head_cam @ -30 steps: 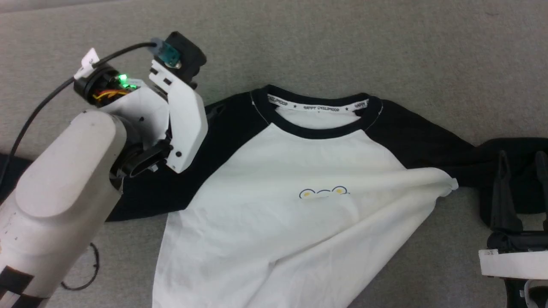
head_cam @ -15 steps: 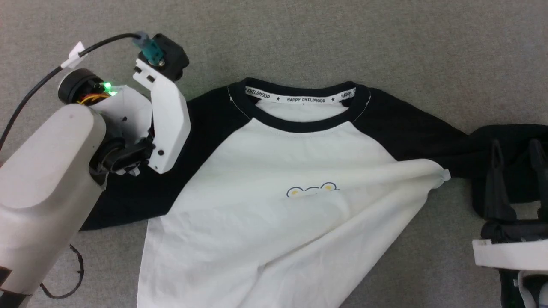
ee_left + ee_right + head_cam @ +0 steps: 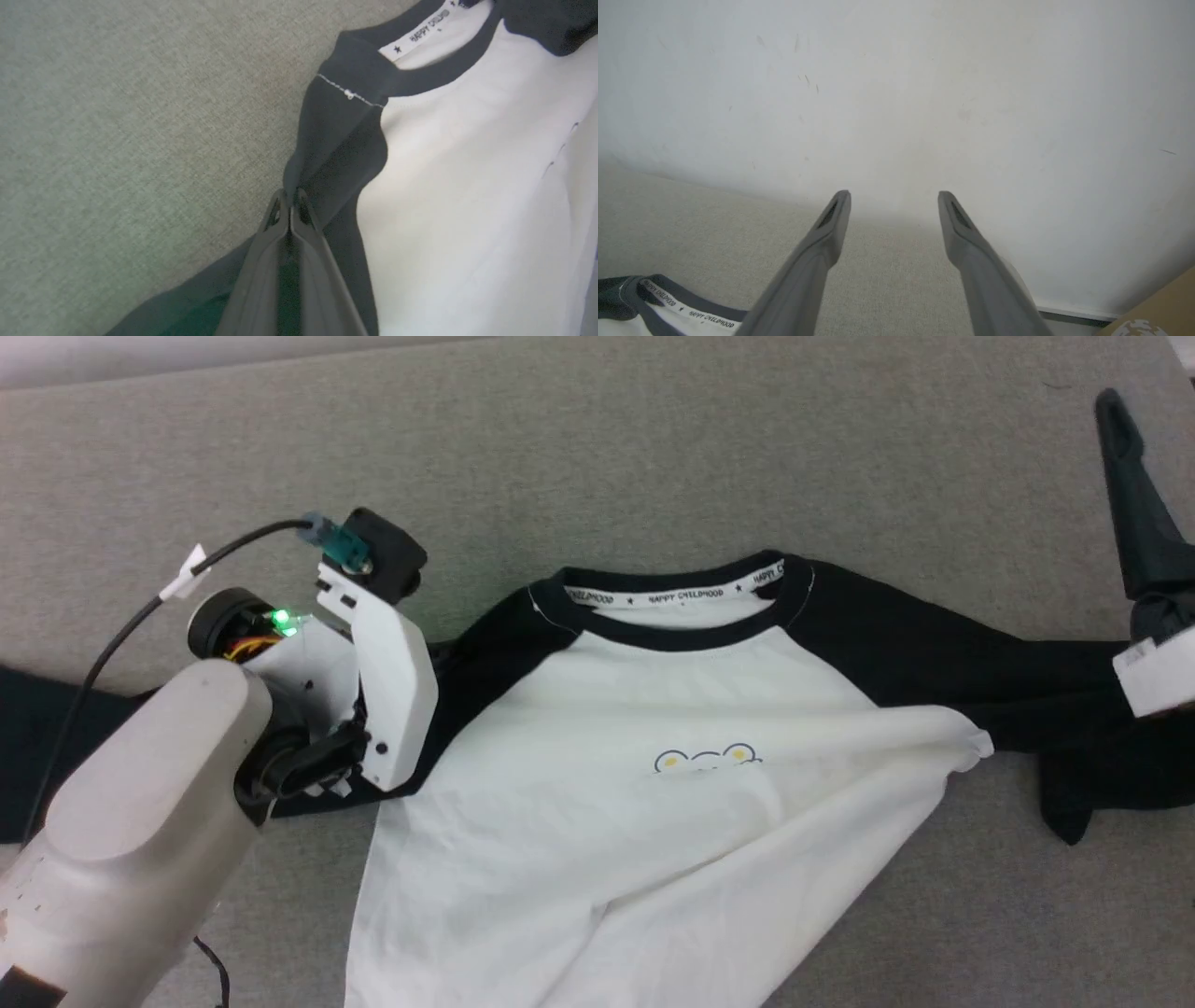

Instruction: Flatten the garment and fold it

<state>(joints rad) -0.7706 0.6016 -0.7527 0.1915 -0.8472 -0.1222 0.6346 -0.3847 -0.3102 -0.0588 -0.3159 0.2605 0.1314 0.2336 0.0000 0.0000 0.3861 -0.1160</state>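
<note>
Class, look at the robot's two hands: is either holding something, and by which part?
The left hand pinches the shirt by the edge of its black sleeve, near the shoulder. The right hand is open and holds nothing.

The left arm (image 3: 140,821) comes in from the lower left with its wrist bent down. The left gripper (image 3: 289,205) has both fingers pressed together, pinching a fold of black sleeve on the garment (image 3: 336,154). The right gripper (image 3: 894,200) sits high at the right, its fingers spread wide with nothing between them.
</note>
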